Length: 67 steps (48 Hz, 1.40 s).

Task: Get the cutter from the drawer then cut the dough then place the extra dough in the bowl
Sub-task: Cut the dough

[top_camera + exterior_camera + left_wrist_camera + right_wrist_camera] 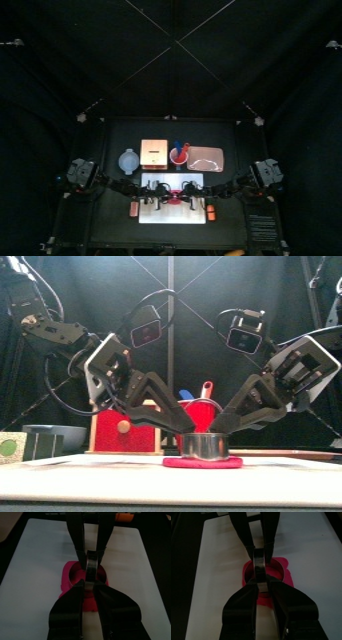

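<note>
A round metal cutter (pixel 203 446) stands on a flat red dough disc (pixel 203 463) in the middle of the white cutting board (pixel 171 222). My left gripper (pixel 183 440) reaches down from the left and is shut on the cutter's near rim (pixel 89 562), with pink dough (pixel 69 579) showing beside the jaws. From the right, my right gripper (pixel 225 439) is shut on the opposite rim (pixel 256 564), over the dough (pixel 283 572). The two grippers meet nose to nose above the cutter (pixel 171 197). Most of the dough under the cutter is hidden.
Behind the board stand a wooden box (pixel 127 428) with a red drawer front, a red cup (pixel 201 411) with toy knives, a blue-grey bowl (pixel 128 158) and a pink tray (pixel 205 155). A small orange thing (pixel 135 208) lies at each end of the board.
</note>
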Tool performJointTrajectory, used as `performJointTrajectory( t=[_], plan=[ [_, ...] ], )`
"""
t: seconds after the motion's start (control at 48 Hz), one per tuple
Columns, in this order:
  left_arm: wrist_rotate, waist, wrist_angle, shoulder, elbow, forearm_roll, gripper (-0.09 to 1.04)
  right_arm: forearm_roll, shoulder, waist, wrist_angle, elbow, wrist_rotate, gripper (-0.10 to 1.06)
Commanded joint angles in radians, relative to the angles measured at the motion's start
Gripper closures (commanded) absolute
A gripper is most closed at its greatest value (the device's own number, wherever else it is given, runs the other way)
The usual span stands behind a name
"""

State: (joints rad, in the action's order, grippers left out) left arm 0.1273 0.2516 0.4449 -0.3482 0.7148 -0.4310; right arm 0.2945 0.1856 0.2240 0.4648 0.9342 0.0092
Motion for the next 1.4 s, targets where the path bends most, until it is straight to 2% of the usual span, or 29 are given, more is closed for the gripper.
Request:
performJointTrajectory(
  t=[0.021,0.812,1.229,1.396],
  plan=[
    [-0.005,0.000,-0.074,-0.049,0.018,-0.006,0.40,0.002,0.063,-0.002,-0.060,0.005,0.009,0.41],
    [-0.005,0.000,-0.092,-0.067,0.005,-0.006,0.40,0.002,0.071,-0.002,-0.072,0.002,0.009,0.41],
    [-0.002,0.002,-0.020,0.015,0.012,0.058,0.38,0.000,-0.055,0.000,-0.104,-0.011,0.011,0.41],
    [-0.002,0.002,-0.006,0.035,0.015,0.084,0.34,0.015,-0.080,-0.002,-0.104,-0.023,0.018,0.35]
  ],
)
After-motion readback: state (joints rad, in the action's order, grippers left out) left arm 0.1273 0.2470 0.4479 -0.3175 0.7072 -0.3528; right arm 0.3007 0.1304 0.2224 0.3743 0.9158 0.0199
